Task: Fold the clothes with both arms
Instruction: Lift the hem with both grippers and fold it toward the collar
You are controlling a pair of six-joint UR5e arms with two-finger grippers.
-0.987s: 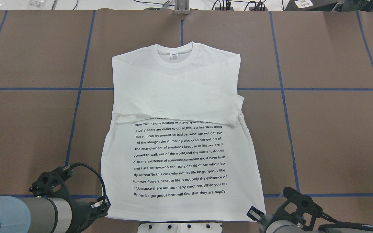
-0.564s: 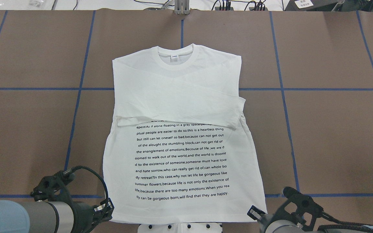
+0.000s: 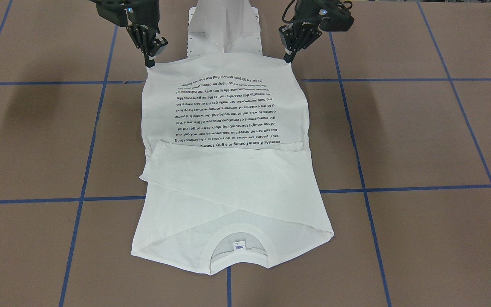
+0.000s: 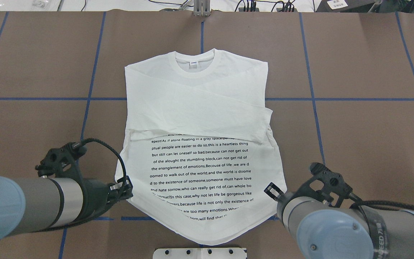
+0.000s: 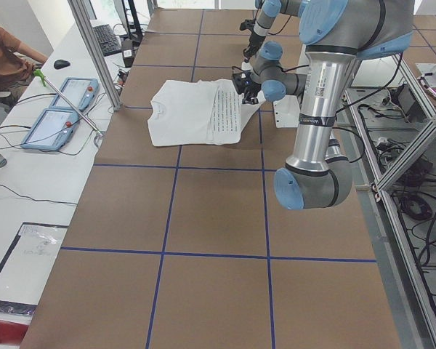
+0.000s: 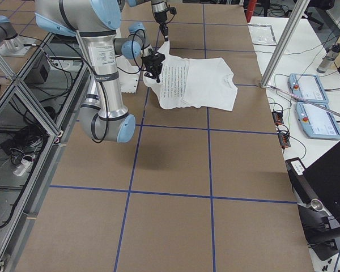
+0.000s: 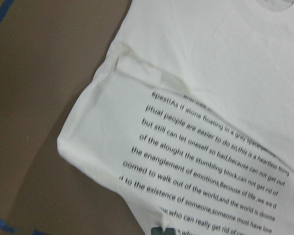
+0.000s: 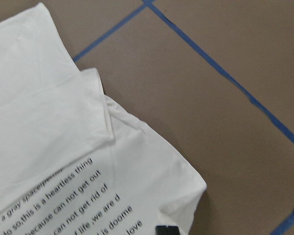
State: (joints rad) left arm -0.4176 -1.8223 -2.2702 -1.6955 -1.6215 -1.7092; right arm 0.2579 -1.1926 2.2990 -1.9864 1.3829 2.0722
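The white long-sleeved T-shirt (image 4: 196, 108) lies face up on the brown table, collar (image 4: 194, 63) at the far end. Both sleeves are folded across the chest above the black text block (image 4: 199, 169). My left gripper (image 4: 127, 187) is shut on the left hem corner. My right gripper (image 4: 272, 190) is shut on the right hem corner. Both corners are lifted off the table, and the hem between them sags in a V towards the robot. In the front-facing view the left gripper (image 3: 289, 57) and right gripper (image 3: 149, 63) pinch the corners of the shirt (image 3: 228, 179).
The white pedestal base (image 4: 199, 253) sits at the near table edge just below the sagging hem. Blue tape lines (image 4: 314, 99) grid the brown table. Two control tablets (image 5: 62, 109) and an aluminium post (image 5: 94, 51) stand beyond the far edge.
Both grippers have risen and moved away from the near edge towards the collar, carrying the hem corners. The hem, flat and straight before, now hangs in a V.
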